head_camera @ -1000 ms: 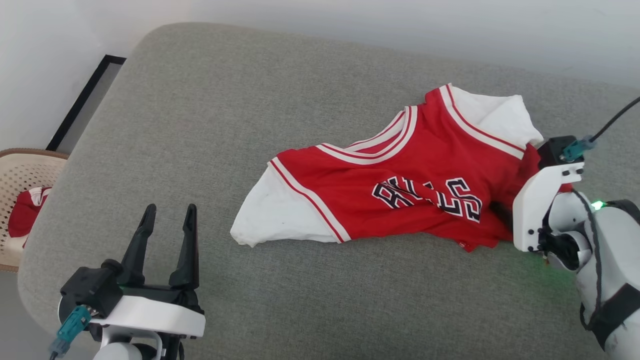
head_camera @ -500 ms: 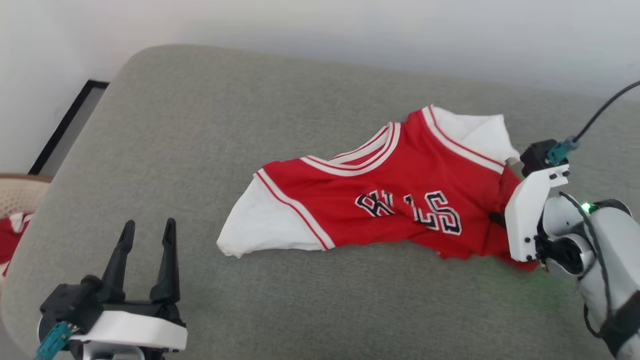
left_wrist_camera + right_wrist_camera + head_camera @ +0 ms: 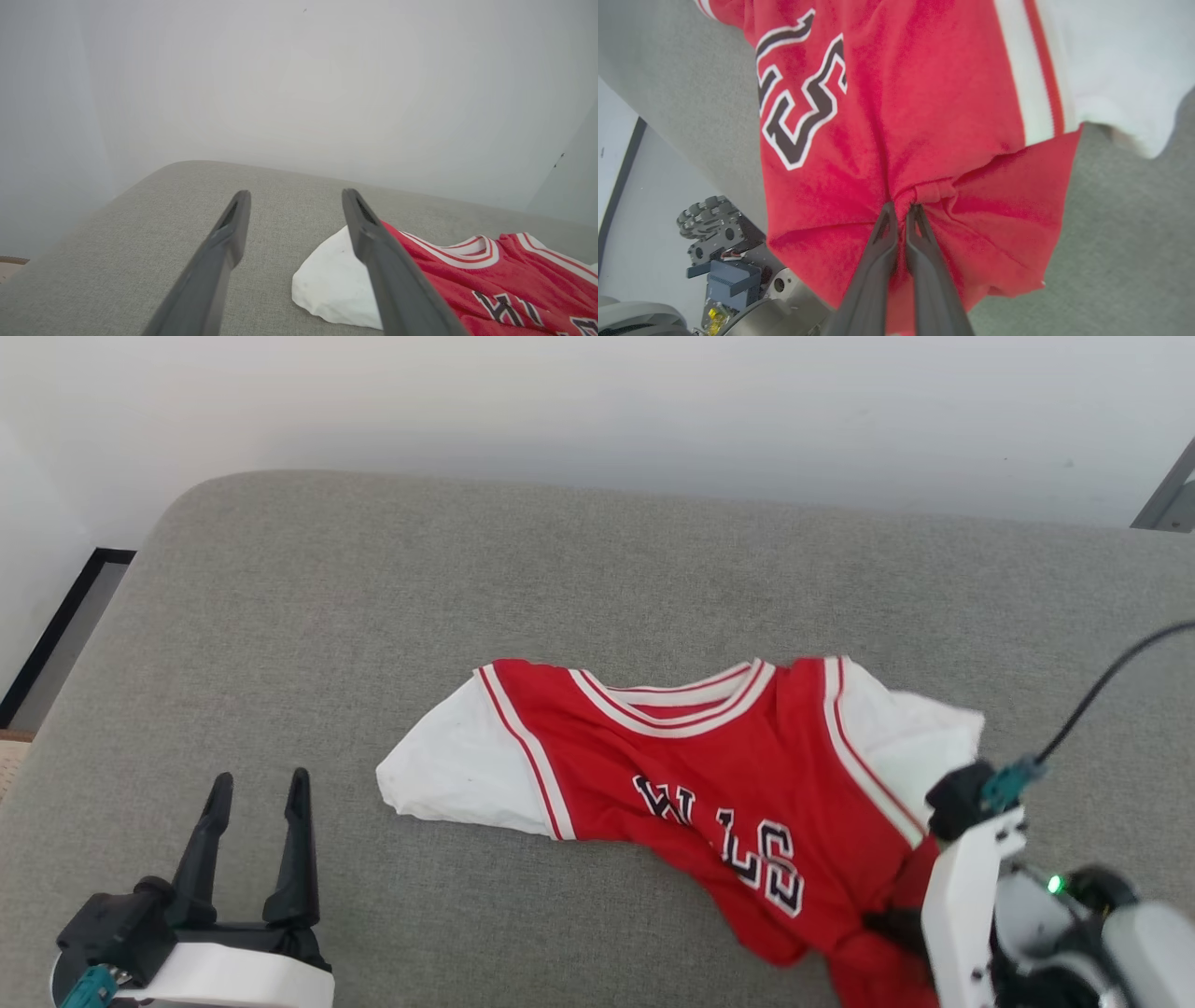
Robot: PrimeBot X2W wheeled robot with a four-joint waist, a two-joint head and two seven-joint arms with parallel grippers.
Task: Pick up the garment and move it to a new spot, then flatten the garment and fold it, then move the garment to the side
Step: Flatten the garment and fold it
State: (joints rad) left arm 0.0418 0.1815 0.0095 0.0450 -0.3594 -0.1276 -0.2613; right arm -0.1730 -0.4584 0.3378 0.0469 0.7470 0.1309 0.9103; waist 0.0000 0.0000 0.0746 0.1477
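Pinching garment [image 3: 709,775] at red edge, hem I think, with right gripper [image 3: 901,207], jaws clamped on cloth. Garment lying on grey cushion [image 3: 467,569], long axis running 10-to-4. Left gripper [image 3: 260,779] gaping empty; I'm seeing white sleeve [image 3: 448,784] at its 2 o'clock.

The garment [image 3: 709,775] bears black, white-edged lettering, creased, readable only as "LLS".

A broad grey woven-fabric cushion [image 3: 373,616] with a rounded corner lies against a plain white wall [image 3: 597,411] in soft, even light, with a thin black strip [image 3: 56,635] beside it and pale grey floor [image 3: 640,224] below.
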